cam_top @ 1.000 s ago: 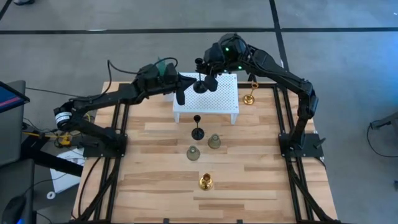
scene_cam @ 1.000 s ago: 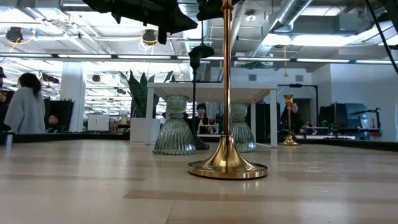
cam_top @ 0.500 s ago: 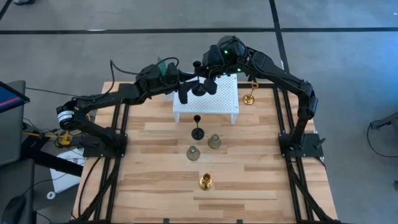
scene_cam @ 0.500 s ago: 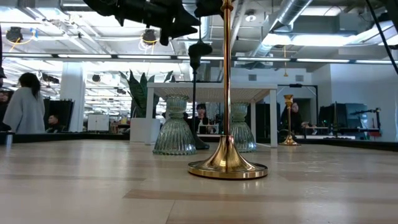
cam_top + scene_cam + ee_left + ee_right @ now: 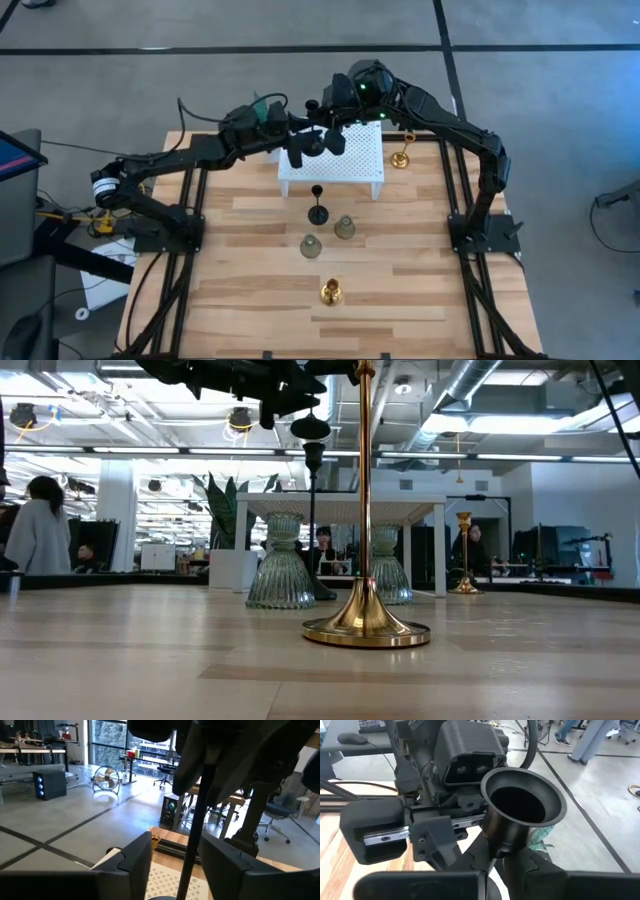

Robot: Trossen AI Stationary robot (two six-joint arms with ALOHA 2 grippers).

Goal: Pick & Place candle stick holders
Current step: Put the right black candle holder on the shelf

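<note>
My right gripper is shut on a slim black holder and holds it above the white perforated platform. Its cup shows in the right wrist view. My left gripper is open. Its fingers stand on either side of the held holder's stem; I see no touch. A second black holder, two grey-green holders and a gold holder stand on their bases on the table. Another gold holder stands right of the platform. My right gripper pinches the black holder between its two fingers, on the stem just under the cup. The fingers come from the table's right side and lie across the stem. The holder hangs about upright, cup up, its base clear of the platform.
The platform stands on legs at the table's far middle. A green potted plant stands behind it on the left. The near half of the wooden table holds only the near gold holder. People show in the room beyond.
My right gripper has carried the black holder toward the table's left edge and toward my left gripper, keeping it upright above the platform. My left gripper has edged toward the holder, and the stem now stands between its open fingers.
</note>
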